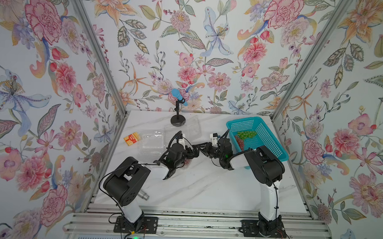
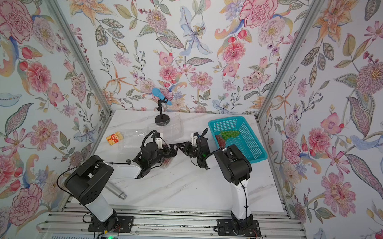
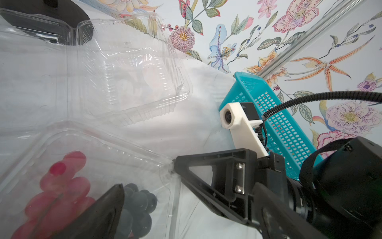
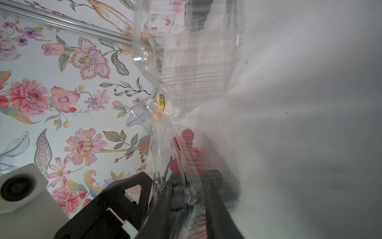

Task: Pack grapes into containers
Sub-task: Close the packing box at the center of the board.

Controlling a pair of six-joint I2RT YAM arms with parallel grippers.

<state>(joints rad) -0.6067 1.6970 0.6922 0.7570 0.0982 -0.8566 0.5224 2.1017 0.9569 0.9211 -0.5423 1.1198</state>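
Mid-table: grapes (image 3: 62,186) boxed; left gripper (image 1: 188,157) wide, right gripper (image 4: 188,196) apparently pinching box (image 3: 107,132) rim.
Risk: slick rim slips free.

Robot test booth, lab-type. Left arm (image 1: 127,183) + right arm (image 1: 263,166) bolted to alu rail (image 1: 193,225); marble-look table (image 1: 205,186) boxed by alu posts (image 1: 96,48) w/ floral wallpaper (image 1: 188,47); mic (image 1: 179,97) at back.

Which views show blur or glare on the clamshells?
Right wrist: the near clamshell is smeared and soft. Left wrist: glints on the empty clamshell, red grapes hazy. Both top views: sharp, yet a clear clamshell nearly vanishes on the white table.
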